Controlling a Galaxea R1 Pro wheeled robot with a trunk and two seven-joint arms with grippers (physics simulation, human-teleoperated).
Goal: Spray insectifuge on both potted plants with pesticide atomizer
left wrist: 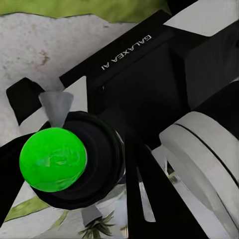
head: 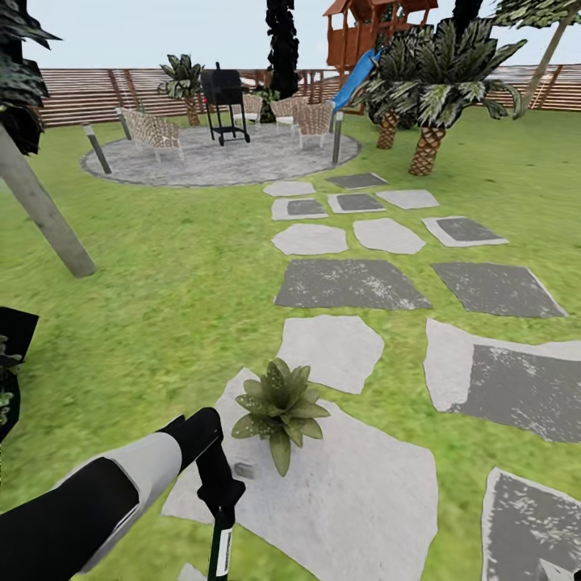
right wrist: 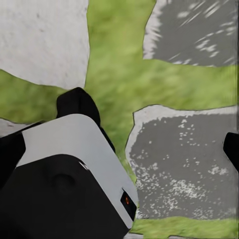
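The garden's lawn [head: 161, 274] runs back to a brown slatted fence [head: 89, 93] and carries about a dozen irregular stepping stones, pale and dark grey, leading to one round paved patio [head: 218, 157]. On the patio stand one black grill [head: 223, 101] and about four wicker chairs. Two striped-leaf palms [head: 436, 89] rise at the far right beside a red-brown play tower [head: 367, 28] with a blue slide.

One potted plant [head: 281, 407], a low rosette of pointed olive leaves, sits on the nearest pale stone [head: 355, 500]; its pot is hidden under the leaves. A small grey lump [head: 244, 470] lies just left of it.

One arm, the left arm [head: 97, 492], reaches in from the near left, grey and black. Its slim dark forearm, with a white label, hangs at the frame's bottom edge, near the plant.

The left wrist view adds a bright green ball [left wrist: 52, 158] on a black housing. The right wrist view adds grass and grey stones under a grey-black robot part [right wrist: 69, 174]. How wide either gripper stands cannot be told.
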